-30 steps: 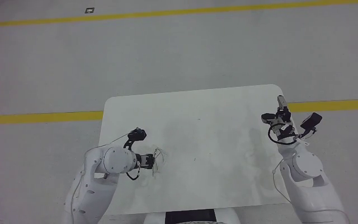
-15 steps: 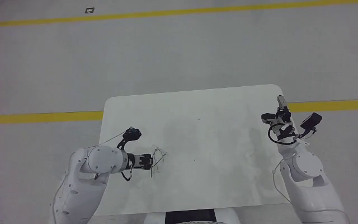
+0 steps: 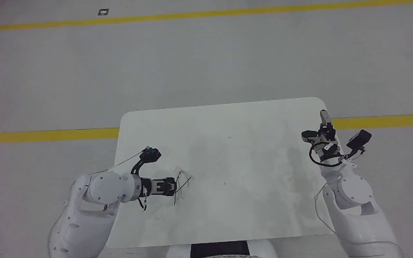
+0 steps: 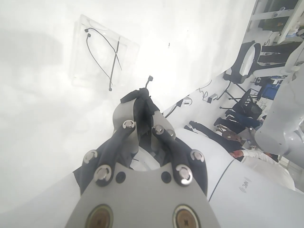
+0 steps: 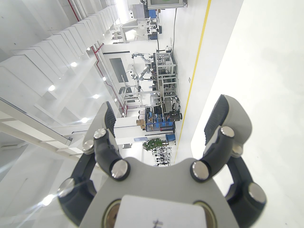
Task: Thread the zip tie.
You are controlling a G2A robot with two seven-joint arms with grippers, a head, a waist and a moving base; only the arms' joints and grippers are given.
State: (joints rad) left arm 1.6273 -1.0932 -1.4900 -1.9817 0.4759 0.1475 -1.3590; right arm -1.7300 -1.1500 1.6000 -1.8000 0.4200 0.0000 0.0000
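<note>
**Tie in left gripper, right gripper empty**

The left gripper [image 4: 142, 96], at the table's [image 3: 258, 142] 8 o'clock, is clamped on a tie [image 4: 149, 79], whose head pokes just past the fingertips. Spare ties [image 4: 114, 65] lie in a clear tray [image 4: 80, 72] nearby. The right gripper [image 5: 166, 112], at 3 o'clock, gapes wide and holds nothing. The tie looks light, thin, springy and slick. The tail is probably best pinched near its tip.

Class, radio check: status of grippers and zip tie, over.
Left gripper shut on thin black plastic zip tie. Right gripper open, empty. Clear plastic tray holding spare ties just beyond.
</note>
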